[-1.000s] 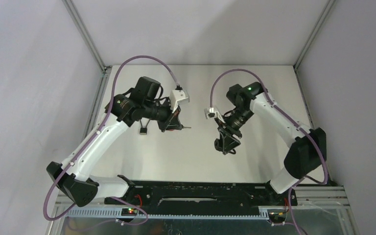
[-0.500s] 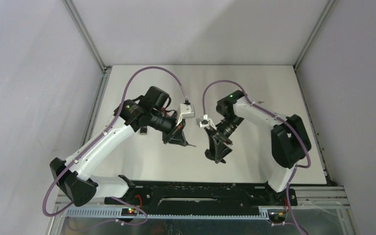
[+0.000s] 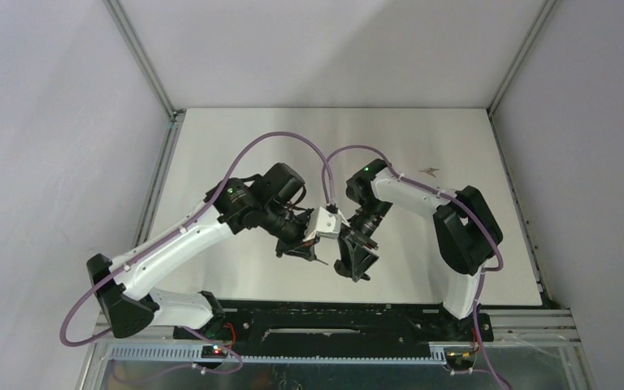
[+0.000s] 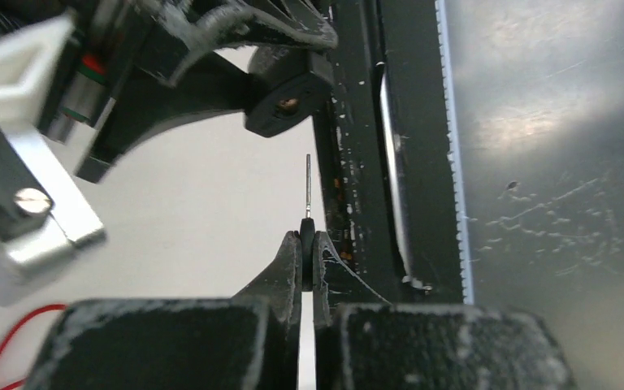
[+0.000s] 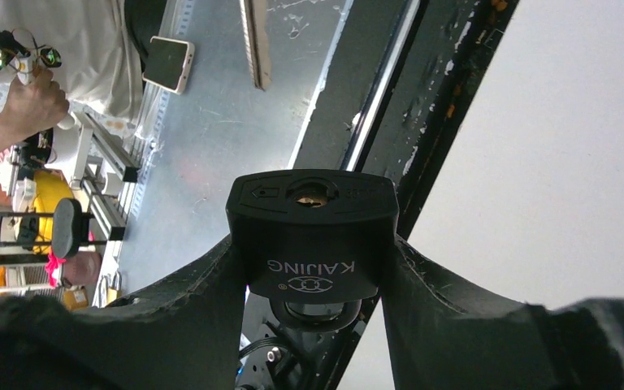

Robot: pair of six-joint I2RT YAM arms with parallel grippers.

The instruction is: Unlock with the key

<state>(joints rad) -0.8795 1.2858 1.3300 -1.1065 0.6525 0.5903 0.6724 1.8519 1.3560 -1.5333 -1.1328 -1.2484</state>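
Note:
My left gripper is shut on the black head of a small key, whose thin metal blade sticks straight out ahead. Just beyond the blade tip hangs the black padlock, its brass keyhole facing the key with a small gap between them. In the right wrist view the padlock, marked KAIJING, sits clamped between my right gripper's fingers, keyhole end outward and shackle toward the wrist. From above, the left gripper and right gripper meet near the table's front middle.
The black base rail runs along the near edge just below both grippers. Purple cables arch over the arms. The white table stretches behind them. Off the table, a person's hand and a phone show.
Both arms have swung inward and toward the near edge. The key and the padlock, far apart a second ago, now sit close together, tip facing keyhole.

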